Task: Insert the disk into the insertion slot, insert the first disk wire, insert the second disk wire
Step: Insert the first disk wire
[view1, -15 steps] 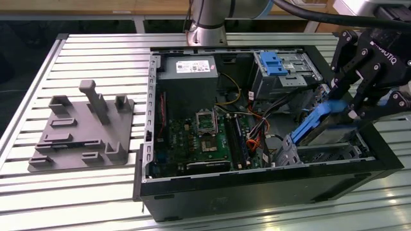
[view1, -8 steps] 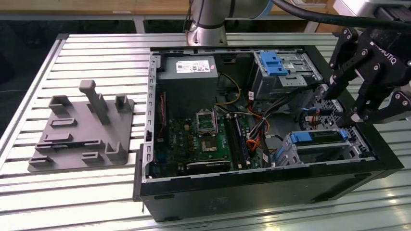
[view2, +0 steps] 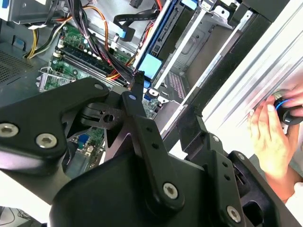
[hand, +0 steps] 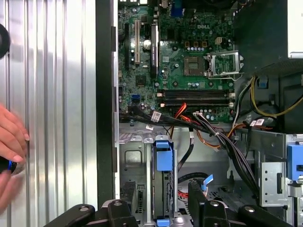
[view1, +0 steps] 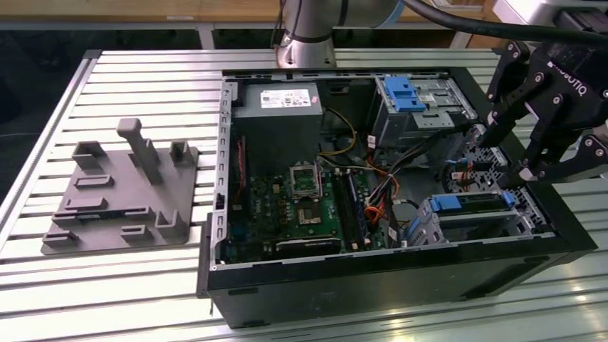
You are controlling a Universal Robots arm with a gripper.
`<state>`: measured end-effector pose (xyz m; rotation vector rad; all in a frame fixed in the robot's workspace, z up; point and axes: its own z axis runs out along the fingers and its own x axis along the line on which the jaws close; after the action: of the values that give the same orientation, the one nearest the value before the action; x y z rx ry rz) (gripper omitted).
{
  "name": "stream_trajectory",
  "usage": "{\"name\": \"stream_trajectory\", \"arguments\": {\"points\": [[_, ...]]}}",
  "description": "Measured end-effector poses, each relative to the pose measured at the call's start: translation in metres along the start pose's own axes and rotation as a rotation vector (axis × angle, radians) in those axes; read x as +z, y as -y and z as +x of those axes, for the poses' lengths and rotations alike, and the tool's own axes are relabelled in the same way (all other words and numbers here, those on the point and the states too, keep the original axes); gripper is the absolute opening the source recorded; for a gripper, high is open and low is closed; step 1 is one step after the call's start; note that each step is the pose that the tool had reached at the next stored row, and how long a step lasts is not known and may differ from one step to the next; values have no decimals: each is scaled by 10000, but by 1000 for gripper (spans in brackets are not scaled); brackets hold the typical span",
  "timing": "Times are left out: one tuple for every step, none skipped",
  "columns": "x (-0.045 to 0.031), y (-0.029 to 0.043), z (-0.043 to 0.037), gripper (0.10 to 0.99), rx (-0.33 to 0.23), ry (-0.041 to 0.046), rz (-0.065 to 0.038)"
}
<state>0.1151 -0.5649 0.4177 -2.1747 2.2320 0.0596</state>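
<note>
Disk [view1: 470, 202], in its blue carrier, sits in the insertion slot [view1: 423, 226], the low perforated cage at the corner of the computer case [view1: 380, 285] on the exterior view's right. It looks seated; I cannot judge the exact depth.

Gripper [hand: 161, 208] is directly above the slot. The jaws are spread wide, one finger [hand: 120, 210] on each side of the carrier, and they grip nothing. Judgement: the cage now supports the disk, so no hold is needed.

Wires: a dark cable with a blue tab [hand: 207, 178] lies just beside the cage and appears unplugged. A thicker wire bundle [hand: 208, 127] runs from the motherboard [hand: 189, 61] toward the cage. Judgement: neither wire step is done.

A person's hand [hand: 9, 146] rests on a small dark control on the slatted table [hand: 57, 94], outside the case and well apart from the arm.
</note>
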Motion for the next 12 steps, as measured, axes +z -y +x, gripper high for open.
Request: {"name": "stream_trajectory", "arguments": {"points": [[0,0,0,557,-3,0,0],[0,0,0,557,-7,0,0],[0,0,0,557,-10,0,0],[0,0,0,557,-14,0,0],[0,0,0,557,-17,0,-1],[0,0,-4,557,-21,-24,-1],[2,0,-25,557,-24,-136,2],[4,-1,-57,557,-27,-304,6],[7,0,-82,557,-27,-441,9],[11,3,-96,557,-25,-492,11],[17,15,-105,557,-28,-495,11],[20,45,-107,557,-33,-495,10]]}}
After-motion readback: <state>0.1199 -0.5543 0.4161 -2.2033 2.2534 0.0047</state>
